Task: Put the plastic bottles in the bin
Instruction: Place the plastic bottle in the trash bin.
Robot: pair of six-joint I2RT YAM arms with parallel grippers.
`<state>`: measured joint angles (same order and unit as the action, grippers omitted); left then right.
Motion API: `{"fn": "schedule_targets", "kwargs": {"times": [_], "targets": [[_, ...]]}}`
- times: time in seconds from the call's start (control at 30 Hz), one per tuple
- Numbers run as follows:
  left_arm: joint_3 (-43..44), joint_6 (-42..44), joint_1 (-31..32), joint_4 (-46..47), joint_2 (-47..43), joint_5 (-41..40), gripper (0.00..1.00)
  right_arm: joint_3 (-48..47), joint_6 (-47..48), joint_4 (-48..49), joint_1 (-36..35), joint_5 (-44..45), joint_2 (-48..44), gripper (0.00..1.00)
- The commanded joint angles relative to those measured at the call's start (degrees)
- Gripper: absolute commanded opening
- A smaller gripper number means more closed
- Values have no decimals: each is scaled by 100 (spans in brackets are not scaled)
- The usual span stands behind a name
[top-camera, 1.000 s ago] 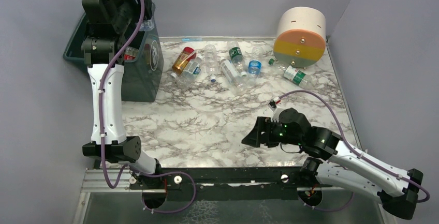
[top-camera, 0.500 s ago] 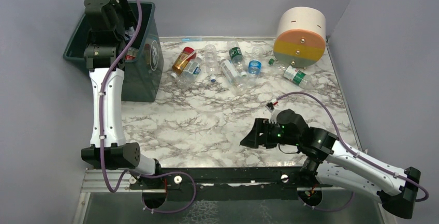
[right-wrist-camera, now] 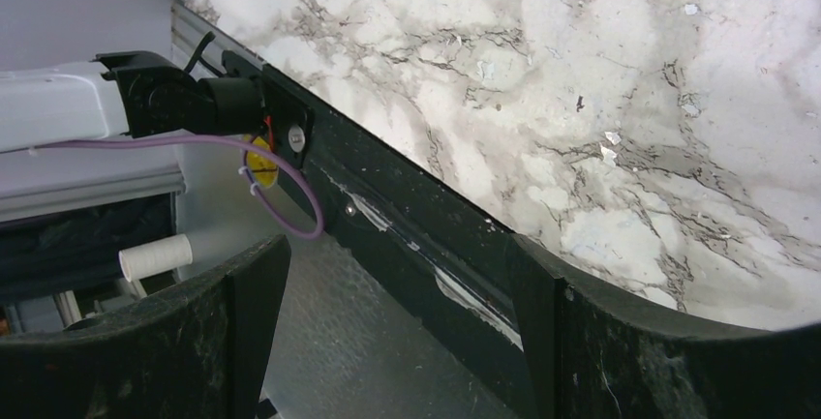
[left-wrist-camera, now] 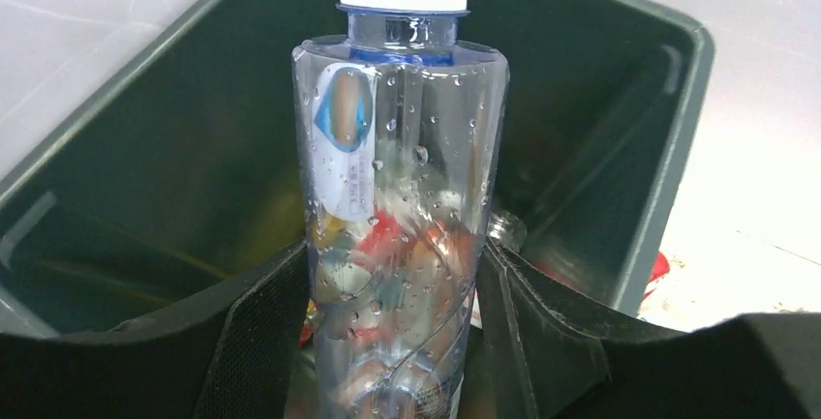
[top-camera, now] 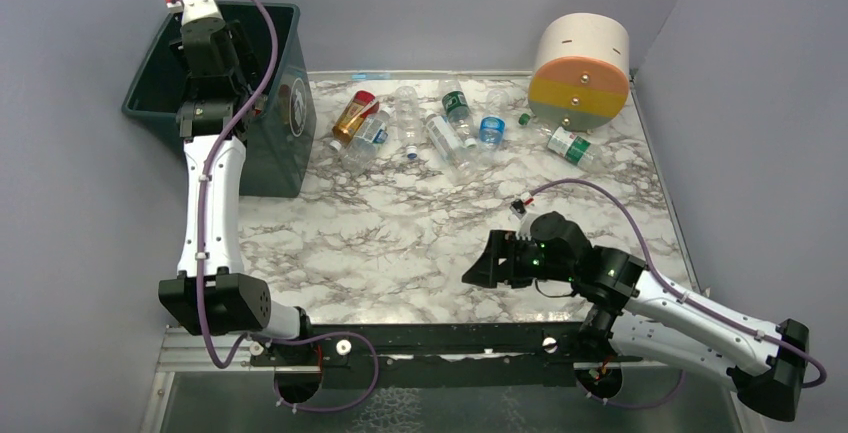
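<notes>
My left gripper (top-camera: 215,53) is over the dark green bin (top-camera: 285,148), shut on a clear plastic bottle (left-wrist-camera: 402,177) with a white cap, held upright between the fingers above the bin's inside (left-wrist-camera: 194,138). Red and yellow bottles lie in the bin below it. Several more bottles lie on the marble table right of the bin: an amber one with a red cap (top-camera: 352,116), clear ones (top-camera: 440,138) and one with a green label (top-camera: 570,145). My right gripper (top-camera: 478,265) is open and empty, low over the table's front part, pointing left (right-wrist-camera: 397,254).
A big cream, orange and yellow cylinder (top-camera: 582,68) stands at the back right, touching the green-label bottle. The black base rail (top-camera: 450,338) runs along the table's near edge. Grey walls close the back and right sides.
My left arm has moved toward the front and lower over the bin with the bottle. My right gripper has drifted slightly left.
</notes>
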<state>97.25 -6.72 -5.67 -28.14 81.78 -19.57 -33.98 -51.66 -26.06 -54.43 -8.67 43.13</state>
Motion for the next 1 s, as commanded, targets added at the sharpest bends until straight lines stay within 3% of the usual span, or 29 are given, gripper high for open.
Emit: {"fn": "schedule_targets", "kwargs": {"times": [0.0,0.07,0.23,0.33,0.47,0.6,0.73,0.97], "targets": [[-224,-65,-162,344,-323,-72,68,93,-40,221,-41,-127,-55,85],[-354,-90,-194,380,-374,-37,76,155,-46,260,-41,-133,-97,85],[-531,-152,-268,458,-295,112,78,259,-25,323,-41,-169,-107,85],[-574,-210,-321,454,-314,183,89,163,87,272,-38,-145,28,85],[-444,-201,-362,387,-404,364,94,-5,204,301,-41,-181,287,85],[-34,-148,-361,159,-471,976,97,-49,252,505,-41,-264,496,85],[1061,-76,-361,-782,-79,1807,98,-127,310,661,-39,-316,735,85],[691,-345,-356,-698,-335,3003,98,-498,694,682,-41,-227,1090,85]]}}
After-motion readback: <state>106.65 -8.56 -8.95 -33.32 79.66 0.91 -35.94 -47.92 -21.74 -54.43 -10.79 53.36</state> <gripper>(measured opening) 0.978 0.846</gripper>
